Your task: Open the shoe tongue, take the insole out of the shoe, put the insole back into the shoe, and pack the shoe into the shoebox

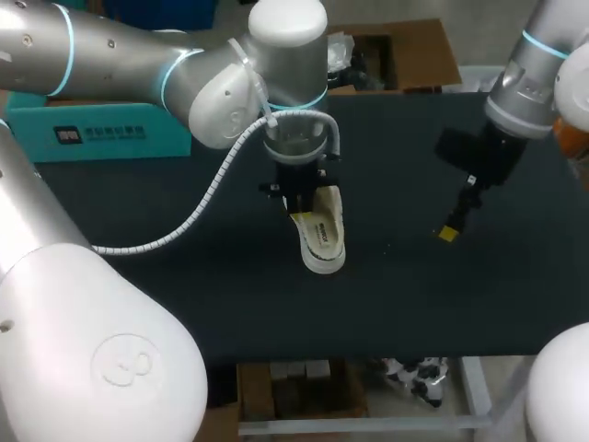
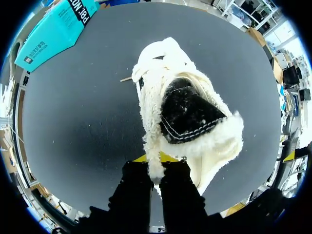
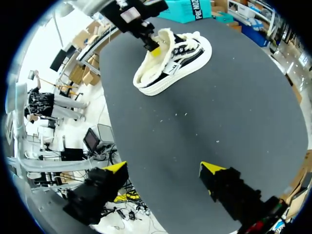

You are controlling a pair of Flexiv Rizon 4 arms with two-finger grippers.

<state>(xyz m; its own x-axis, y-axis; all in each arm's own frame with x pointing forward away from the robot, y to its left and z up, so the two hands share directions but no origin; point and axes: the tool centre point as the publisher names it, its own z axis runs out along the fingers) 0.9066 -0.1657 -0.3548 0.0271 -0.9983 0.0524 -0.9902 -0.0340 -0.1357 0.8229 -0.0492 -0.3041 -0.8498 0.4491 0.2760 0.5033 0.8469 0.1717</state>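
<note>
— Where does everything lie?

— On your black table [image 1: 184,304] the teal shoebox [image 1: 92,133] sits at ten o'clock from the centre; the white shoe [image 1: 320,241] lies near the middle, toe towards twelve o'clock, well apart from the box.

— And the grippers?

— Your left gripper [image 2: 157,163] is clamped on the left side of the shoe's fleecy collar [image 2: 155,146]; your right gripper [image 3: 165,168] hangs over bare table at three o'clock of the shoe, fingers spread, holding nothing.

— Which step is this?

— I judge the opening one; no insole lies loose, and the shoe's mouth shows a pale insole [image 2: 187,114]. Next, move the collar with your left gripper, while the right waits.
</note>
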